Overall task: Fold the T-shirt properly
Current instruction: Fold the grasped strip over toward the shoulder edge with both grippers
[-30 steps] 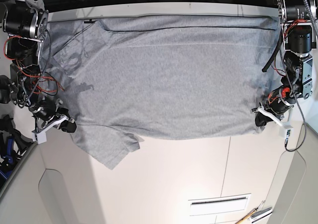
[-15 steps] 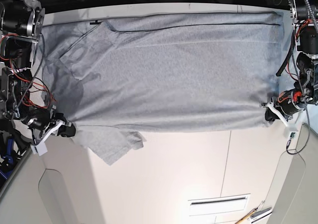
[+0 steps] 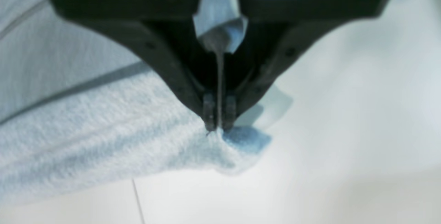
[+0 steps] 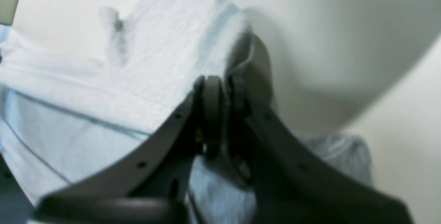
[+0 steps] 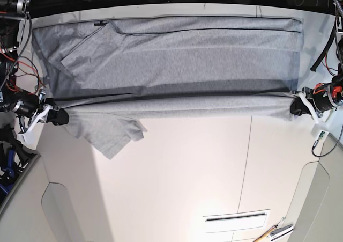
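Observation:
The light grey T-shirt lies spread across the far half of the white table, plain side up. Its near edge is lifted and pulled taut between my two grippers. My left gripper, on the base view's right, is shut on a corner of the shirt; the left wrist view shows its tips pinching the cloth. My right gripper, on the base view's left, is shut on the other corner, seen in the right wrist view. A sleeve hangs down near the right gripper.
The table's far edge lies just beyond the shirt's far side. A slotted vent sits in the table near the front right. A tool with a wooden handle lies at the front right corner. Arm cables hang at the left.
Both grippers have moved outward and away from the front edge, lifting the shirt's near edge. It now stretches taut and casts a dark shadow band across the shirt.

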Controlling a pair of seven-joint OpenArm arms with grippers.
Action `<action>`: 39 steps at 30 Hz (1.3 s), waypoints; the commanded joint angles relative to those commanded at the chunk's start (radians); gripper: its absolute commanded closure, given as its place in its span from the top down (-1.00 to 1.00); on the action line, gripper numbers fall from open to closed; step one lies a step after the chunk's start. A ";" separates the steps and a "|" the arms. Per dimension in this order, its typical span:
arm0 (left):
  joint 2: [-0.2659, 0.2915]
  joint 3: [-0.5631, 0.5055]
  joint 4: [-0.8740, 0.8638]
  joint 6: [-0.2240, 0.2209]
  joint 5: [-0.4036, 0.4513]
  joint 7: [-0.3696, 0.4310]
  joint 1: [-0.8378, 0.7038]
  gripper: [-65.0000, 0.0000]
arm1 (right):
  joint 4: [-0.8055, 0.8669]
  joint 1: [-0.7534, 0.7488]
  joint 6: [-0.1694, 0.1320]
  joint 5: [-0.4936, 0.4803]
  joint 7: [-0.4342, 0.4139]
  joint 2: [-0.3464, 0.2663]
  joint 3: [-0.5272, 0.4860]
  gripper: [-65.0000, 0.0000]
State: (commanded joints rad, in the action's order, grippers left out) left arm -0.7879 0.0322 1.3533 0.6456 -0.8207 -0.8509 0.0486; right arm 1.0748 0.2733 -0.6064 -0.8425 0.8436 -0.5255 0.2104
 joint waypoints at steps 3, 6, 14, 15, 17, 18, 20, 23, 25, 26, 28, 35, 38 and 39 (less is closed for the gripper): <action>-0.013 0.002 0.052 -0.013 -0.010 -0.045 -0.055 -1.00 | 0.068 -0.072 0.000 0.001 0.001 -0.005 0.002 -1.00; -0.016 0.002 0.078 -0.013 -0.009 -0.062 -0.101 -1.00 | 0.105 -0.129 0.001 0.005 0.002 -0.009 0.019 -1.00; -0.005 0.002 0.079 -0.013 -0.002 -0.058 -0.154 -1.00 | 0.107 -0.220 0.006 0.040 -0.020 -0.008 0.065 -1.00; -0.002 0.002 0.079 -0.013 -0.002 -0.045 -0.154 -1.00 | 0.106 -0.222 0.006 0.060 -0.029 -0.008 0.065 -1.00; 0.006 0.002 0.079 -0.012 -0.002 -0.019 -0.154 -1.00 | 0.105 -0.220 0.008 0.114 -0.033 -0.010 0.066 -0.49; 0.010 0.002 0.079 -0.012 -0.002 -0.019 -0.154 -1.00 | 0.105 -0.219 0.008 0.127 -0.033 -0.010 0.068 -0.29; 0.010 0.002 0.079 -0.012 -0.002 -0.019 -0.154 -1.00 | 0.109 -0.218 0.008 0.123 -0.033 -0.009 0.084 -0.21; 0.009 0.002 0.079 -0.012 -0.002 -0.019 -0.154 -1.00 | 0.144 -0.213 0.008 0.079 -0.033 -0.008 0.149 -0.21; 0.009 0.002 0.079 -0.012 -0.002 -0.019 -0.154 -1.00 | 0.191 -0.213 0.008 0.072 -0.033 -0.004 0.207 -0.21; 0.009 0.002 0.079 -0.012 -0.002 -0.019 -0.154 -1.00 | 0.216 -0.213 0.008 0.072 -0.037 0.003 0.239 -0.21; 0.009 0.002 0.079 -0.012 -0.002 -0.019 -0.154 -1.00 | 0.259 -0.213 0.008 0.073 -0.074 0.029 0.290 -0.21; 0.010 0.002 0.079 -0.012 -0.003 -0.013 -0.154 -1.00 | 0.229 -0.156 0.009 0.245 -0.261 0.111 0.226 0.00; 0.010 0.002 0.079 -0.012 -0.006 -0.014 -0.154 -1.00 | 0.137 -0.069 0.018 0.289 -0.282 0.125 0.134 0.09; 0.010 0.002 0.079 -0.012 -0.006 -0.014 -0.154 -1.00 | 0.093 -0.035 0.018 0.310 -0.296 0.124 0.093 0.09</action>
State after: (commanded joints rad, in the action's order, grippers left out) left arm -0.7784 0.0341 1.4322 0.6338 -0.8272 -0.8646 -0.1055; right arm 1.1683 0.2382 -0.5880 -0.5323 0.5480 -0.4011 0.3038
